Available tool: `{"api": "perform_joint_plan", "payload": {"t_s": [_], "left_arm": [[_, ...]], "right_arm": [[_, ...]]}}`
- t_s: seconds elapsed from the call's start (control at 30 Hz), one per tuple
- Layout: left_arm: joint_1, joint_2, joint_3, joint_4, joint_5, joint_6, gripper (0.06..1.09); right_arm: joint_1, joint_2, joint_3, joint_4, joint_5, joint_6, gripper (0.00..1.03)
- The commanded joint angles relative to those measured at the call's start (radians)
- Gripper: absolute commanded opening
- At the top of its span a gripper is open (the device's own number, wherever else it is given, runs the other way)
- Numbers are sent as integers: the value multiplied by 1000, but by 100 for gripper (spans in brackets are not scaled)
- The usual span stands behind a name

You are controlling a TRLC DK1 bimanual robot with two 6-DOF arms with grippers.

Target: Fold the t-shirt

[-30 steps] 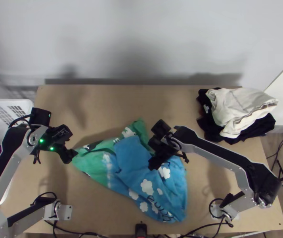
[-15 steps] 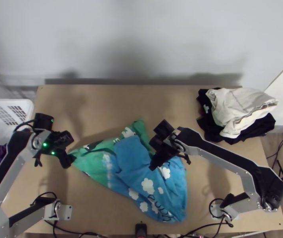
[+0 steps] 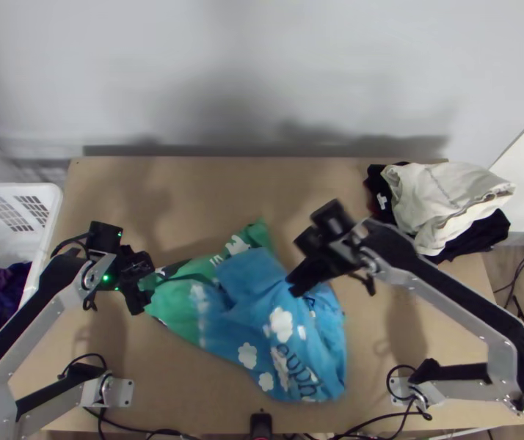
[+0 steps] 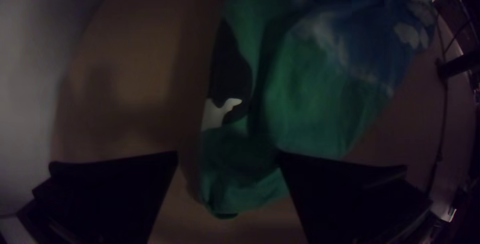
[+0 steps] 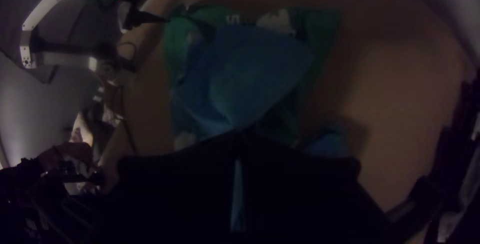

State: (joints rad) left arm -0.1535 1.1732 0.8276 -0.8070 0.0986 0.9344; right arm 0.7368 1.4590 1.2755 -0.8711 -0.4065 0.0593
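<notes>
The t-shirt (image 3: 247, 337), green at one end and blue with white clouds, lies bunched across the middle of the table. My left gripper (image 3: 139, 297) is at its green end; in the left wrist view my left gripper (image 4: 227, 156) stands open, the green tip of the cloth (image 4: 245, 179) showing between its fingers. Over the blue part, my right gripper (image 3: 296, 284) has its fingers closed on a raised fold. The right wrist view has my right gripper (image 5: 239, 136) pinching blue cloth (image 5: 250, 74), a strip showing between the fingers.
White and black garments (image 3: 445, 198) are piled at the table's far right. A white basket (image 3: 38, 192) with purple cloth stands beyond the left edge. Bare tabletop (image 3: 210, 183) stretches behind the shirt. At the right wrist view's lower left is a person's hand (image 5: 70, 154).
My right gripper has risen, drawing the blue fabric with it. My left gripper has come down over the green end.
</notes>
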Motion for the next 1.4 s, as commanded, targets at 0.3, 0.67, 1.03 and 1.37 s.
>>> {"api": "perform_joint_plan", "payload": {"t_s": [0.3,0.67,1.03,1.37], "left_arm": [[49,19,-58,89,-11,104,104],[235,-119,-68,-86,-5,319,104],[147,-179,-93,-172,44,282,101],[83,-90,-137,-18,39,216,97]], "right_arm": [[-116,-126,16,-92,17,1,3],[-140,-124,18,-92,34,1,3],[-146,-97,45,-91,38,-1,3],[-151,-97,62,-91,40,1,3]]}}
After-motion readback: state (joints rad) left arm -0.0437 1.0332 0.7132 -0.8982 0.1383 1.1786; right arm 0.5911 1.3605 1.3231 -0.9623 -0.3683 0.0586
